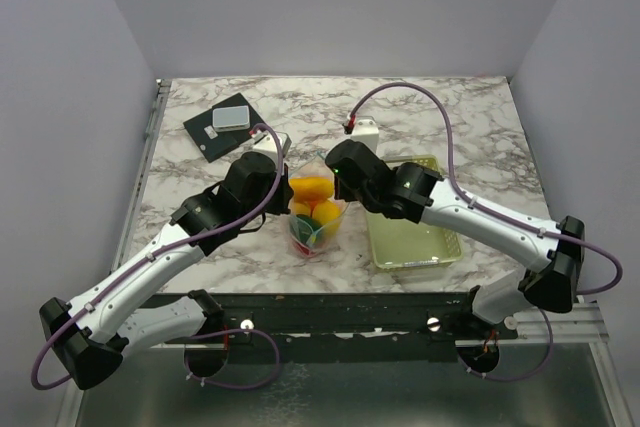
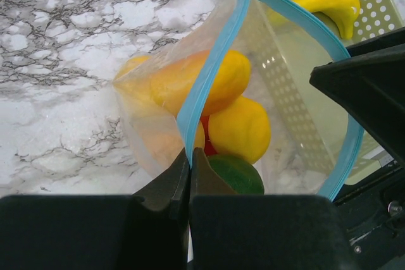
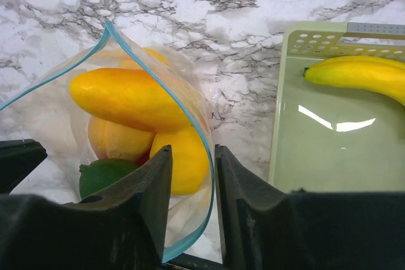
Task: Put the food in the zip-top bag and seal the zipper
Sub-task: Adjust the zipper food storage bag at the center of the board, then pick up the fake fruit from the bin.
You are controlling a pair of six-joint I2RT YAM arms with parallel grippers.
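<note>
The clear zip-top bag (image 1: 318, 217) stands open mid-table between my grippers, with yellow, orange, red and green toy fruits (image 1: 313, 190) inside. My left gripper (image 2: 189, 156) is shut on the blue zipper strip (image 2: 209, 74) at the bag's left edge. My right gripper (image 3: 192, 155) is open, its fingers straddling the right side of the zipper rim (image 3: 190, 121) without pinching it. The fruits show in the left wrist view (image 2: 239, 128) and the right wrist view (image 3: 126, 98). A yellow banana (image 3: 357, 74) lies in the pale green basket (image 3: 335, 150).
The green mesh basket (image 1: 413, 237) sits right of the bag, under my right arm. A black board with a grey block (image 1: 226, 125) lies at the back left. A white housing sits on my right gripper.
</note>
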